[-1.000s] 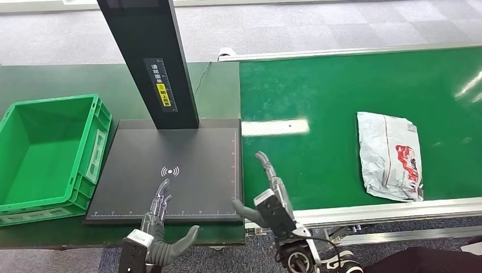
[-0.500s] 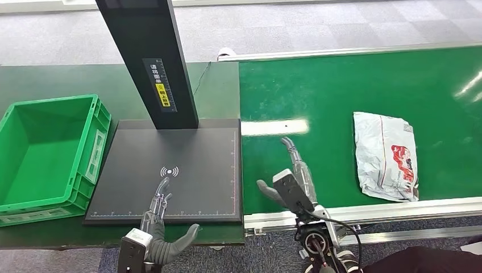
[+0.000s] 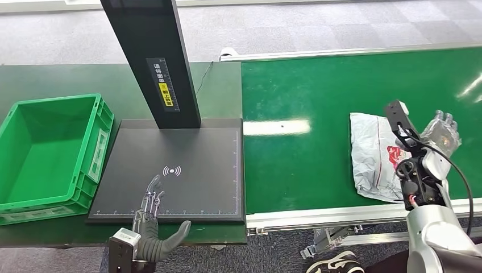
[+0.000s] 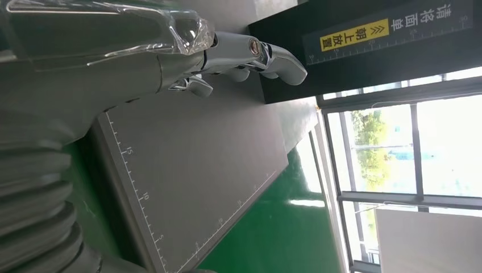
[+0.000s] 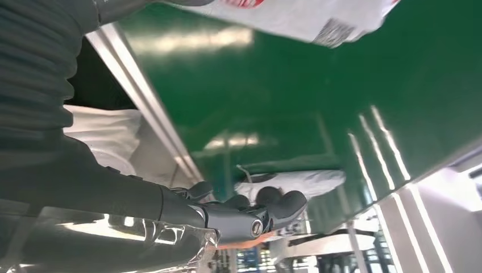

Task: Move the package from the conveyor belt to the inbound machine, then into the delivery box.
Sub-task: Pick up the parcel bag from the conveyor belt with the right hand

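Reaching over the conveyor belt [image 3: 318, 96], right hand [image 3: 442, 134] raised above the green surface with fingers loosely spread and nothing between them, so open and empty. Package [image 3: 375, 153], a crumpled white mailer with red print, lying flat on the belt just beside that hand, on its inboard side and slightly nearer the body, partly hidden behind the wrist and forearm. Long axis of the package running roughly from the belt's near rail toward the far side, so across the belt's width, not along its length. From the right wrist camera, a corner of the mailer [image 5: 295, 17] visible past the forearm, with the fingers [image 5: 267, 207] well off it; hard to tell there how high the hand sits above the belt, perhaps a fair way.

Left hand [image 3: 149, 230] low at the near edge of the black scanner plate [image 3: 193, 153], thumb out and fingers extended over the plate, also open and holding nothing. Green crate [image 3: 17, 136] just outboard of the left hand, beyond the plate.

Clearly the nearer of the two to the package: the right hand. Likely needed next: a short inboard sweep and descent, palm turned to close across the mailer's narrow width.
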